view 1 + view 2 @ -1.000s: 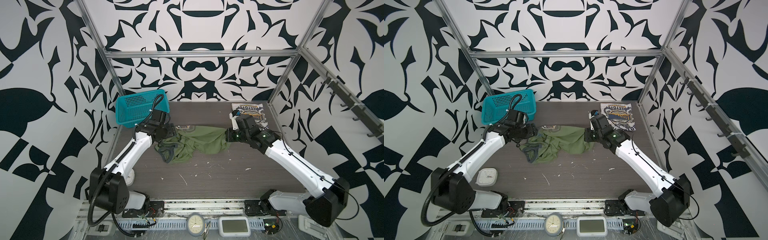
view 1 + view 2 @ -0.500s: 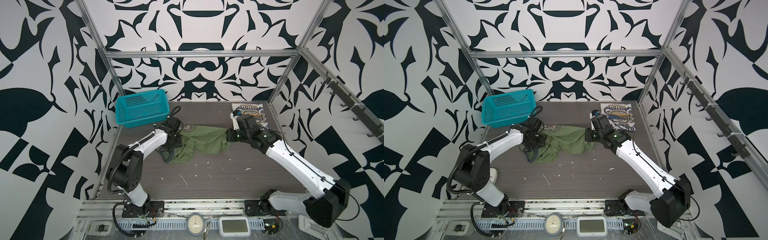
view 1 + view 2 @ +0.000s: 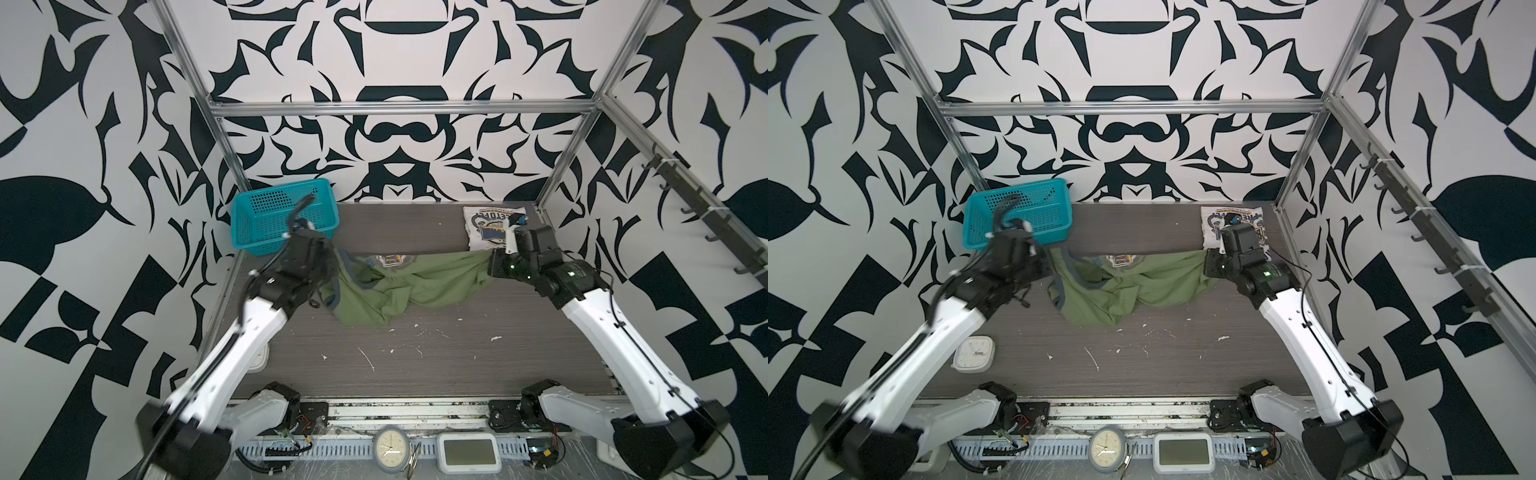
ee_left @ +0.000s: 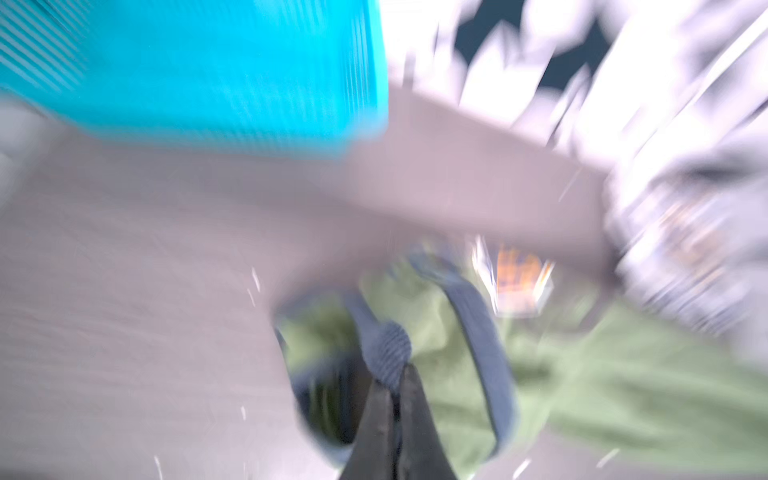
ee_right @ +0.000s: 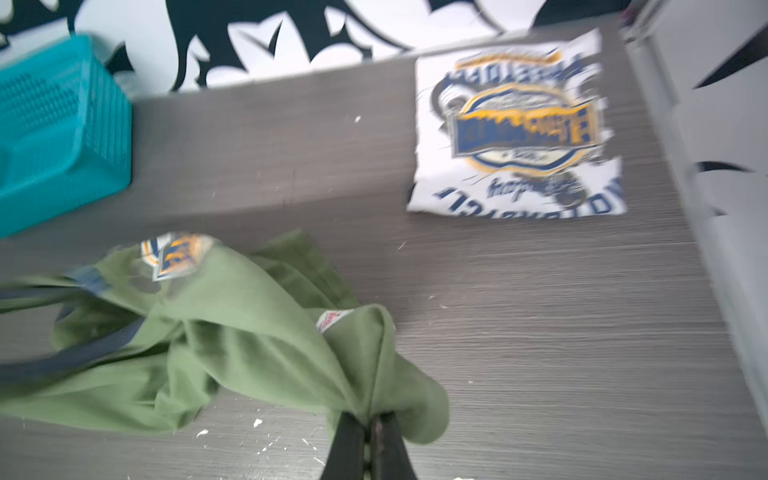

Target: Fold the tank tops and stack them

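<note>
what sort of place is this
Most likely a robot lab test booth: two robot arms mounted at the front of a table, a metal frame with black-and-white patterned walls around it, and a clock by the arm bases.

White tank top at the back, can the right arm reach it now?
Probably reachable: the white tank top lies close, nothing between. But the right tool is shut on the olive top, so occupied.
</note>
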`<state>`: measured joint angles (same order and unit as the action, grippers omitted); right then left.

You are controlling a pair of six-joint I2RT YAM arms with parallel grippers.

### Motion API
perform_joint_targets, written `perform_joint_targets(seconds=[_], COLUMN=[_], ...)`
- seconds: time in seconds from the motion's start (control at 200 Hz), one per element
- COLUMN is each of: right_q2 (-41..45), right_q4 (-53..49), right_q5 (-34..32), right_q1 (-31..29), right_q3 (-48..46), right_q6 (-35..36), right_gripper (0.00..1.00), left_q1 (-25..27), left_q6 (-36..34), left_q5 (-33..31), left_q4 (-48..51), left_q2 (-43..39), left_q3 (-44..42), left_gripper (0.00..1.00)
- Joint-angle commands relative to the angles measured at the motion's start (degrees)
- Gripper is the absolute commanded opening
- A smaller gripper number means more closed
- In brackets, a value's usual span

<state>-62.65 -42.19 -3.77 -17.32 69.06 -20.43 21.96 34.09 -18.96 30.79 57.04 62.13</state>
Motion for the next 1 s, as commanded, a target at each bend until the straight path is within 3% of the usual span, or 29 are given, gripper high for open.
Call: perform_joint_targets(seconds=[0.0, 0.135, 0.215, 0.335, 0.54, 0.625, 0.715, 0.77, 0.845, 0.995], right_q2=[0.85, -6.70, -12.22, -18.26, -25.21, -25.35, -24.48, -23.87, -23.23, -21.62], right_q4=[0.31, 5.06, 6.28, 9.26, 11.03, 11.19, 11.51, 11.49, 11.26, 11.75], right_q5=[-0.23, 2.50, 5.03, 11.05, 12.20, 11.58, 12.14, 12.35, 12.51, 12.82], right_q1=[0.83, 3.15, 4.71, 6.07, 6.07, 6.01, 6.04, 6.02, 5.99, 6.02], right_q3=[2.01, -1.48, -2.32, -3.64, -3.06, -3.13, -4.12, -4.90, -6.13, -8.70], right_q6=[1.70, -0.03, -1.42, -4.22, -4.02, -4.17, -4.16, -4.03, -3.92, -4.05], right_gripper=[0.00, 0.00, 0.00, 0.00, 0.00, 0.00, 0.00, 0.00, 0.00, 0.00], left_q1=[-7.53, -18.28, -18.62, -18.55, -18.53, -17.27, -11.08, -6.28, -0.99, 4.33], left_q6=[3.22, 6.86, 5.71, 4.52, 3.00, 2.49, 2.92, 4.41, 6.20, 8.33], left_q5=[-3.60, 7.29, 11.27, 15.65, 13.67, 11.13, -1.12, -7.93, -9.71, 7.65], left_q4=[-0.38, 8.71, 8.56, 7.04, 7.97, 10.26, 15.16, 17.98, 18.11, 14.43], left_q2=[0.37, 15.00, 22.30, 26.47, 28.61, 28.45, 25.71, 23.19, 20.50, 22.85], left_q3=[-2.68, 1.66, 1.95, 0.58, 1.10, 2.55, 4.77, 5.69, 5.64, 4.80], left_gripper=[0.00, 0.00, 0.00, 0.00, 0.00, 0.29, 0.59, 0.71, 0.76, 0.70])
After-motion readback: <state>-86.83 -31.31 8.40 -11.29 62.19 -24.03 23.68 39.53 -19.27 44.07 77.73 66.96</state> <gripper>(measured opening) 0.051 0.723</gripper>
